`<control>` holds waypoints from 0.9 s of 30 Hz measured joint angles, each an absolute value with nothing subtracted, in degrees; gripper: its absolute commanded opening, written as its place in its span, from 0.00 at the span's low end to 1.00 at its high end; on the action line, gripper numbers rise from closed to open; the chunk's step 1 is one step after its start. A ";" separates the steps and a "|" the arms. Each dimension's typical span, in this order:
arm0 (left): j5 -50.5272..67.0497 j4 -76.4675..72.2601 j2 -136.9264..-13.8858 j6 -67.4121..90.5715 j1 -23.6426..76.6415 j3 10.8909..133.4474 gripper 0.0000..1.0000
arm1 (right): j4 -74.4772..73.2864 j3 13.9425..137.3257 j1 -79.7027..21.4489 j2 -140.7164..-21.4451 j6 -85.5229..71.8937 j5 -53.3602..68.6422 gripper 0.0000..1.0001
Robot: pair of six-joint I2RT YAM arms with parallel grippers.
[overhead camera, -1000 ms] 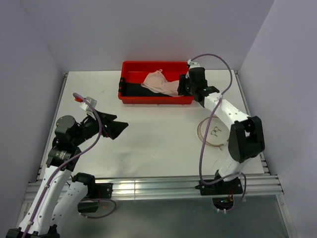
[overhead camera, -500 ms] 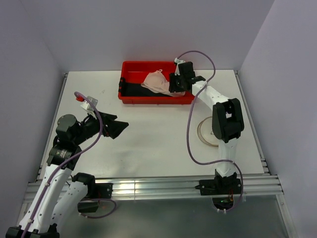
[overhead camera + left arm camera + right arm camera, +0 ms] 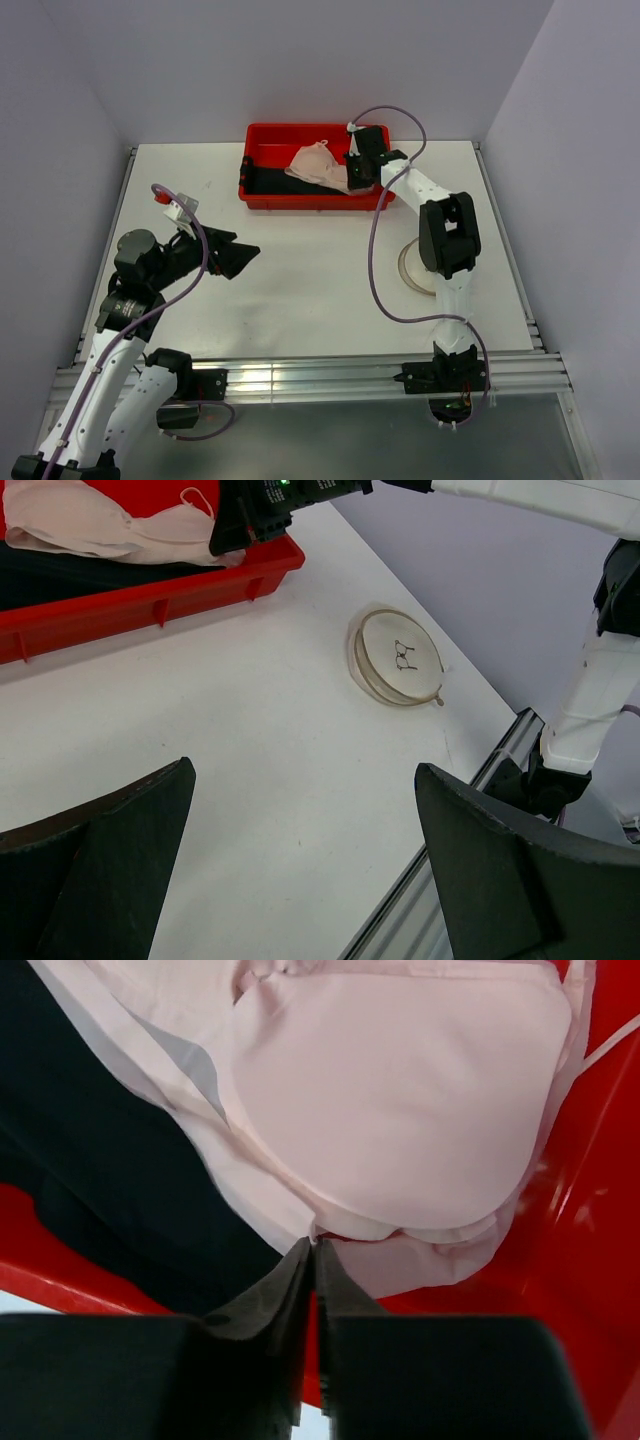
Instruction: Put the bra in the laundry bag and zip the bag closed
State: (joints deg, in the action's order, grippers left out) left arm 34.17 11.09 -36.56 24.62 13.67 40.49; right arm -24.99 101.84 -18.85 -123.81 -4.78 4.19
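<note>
White table (image 3: 300,270) carries a red tray (image 3: 262,135) at its far edge w/ the pale pink bra (image 3: 318,165) lying inside, while the laundry bag (image 3: 400,660) sits flat on the table's right side, well apart from the tray. Right pincer (image 3: 313,1250) is down in the tray, tips pressed together on the bra's lower edge; left pincer (image 3: 305,770) hovers spread wide, holding nothing. Progress looks early: bra not yet lifted out, so bagging & zipping are all left.

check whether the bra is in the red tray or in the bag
In the red tray: the bra lies bunched there, right gripper pinching its edge; the laundry bag sits apart.
</note>
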 measured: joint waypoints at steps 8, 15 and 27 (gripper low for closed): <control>34.17 11.07 -36.60 24.64 13.32 40.49 0.99 | -22.52 102.21 -19.14 -123.48 -5.32 2.11 0.00; 32.99 11.14 -36.47 24.64 13.08 40.49 0.99 | -19.05 102.21 -21.98 -114.89 -6.04 1.56 0.00; 18.31 15.33 -35.33 25.17 13.04 41.65 0.99 | -7.22 81.38 -44.40 -81.36 -6.76 6.87 0.00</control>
State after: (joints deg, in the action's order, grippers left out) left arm 18.31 15.33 -35.33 25.17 13.04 41.65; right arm -7.22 81.38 -44.40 -81.36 -6.76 6.87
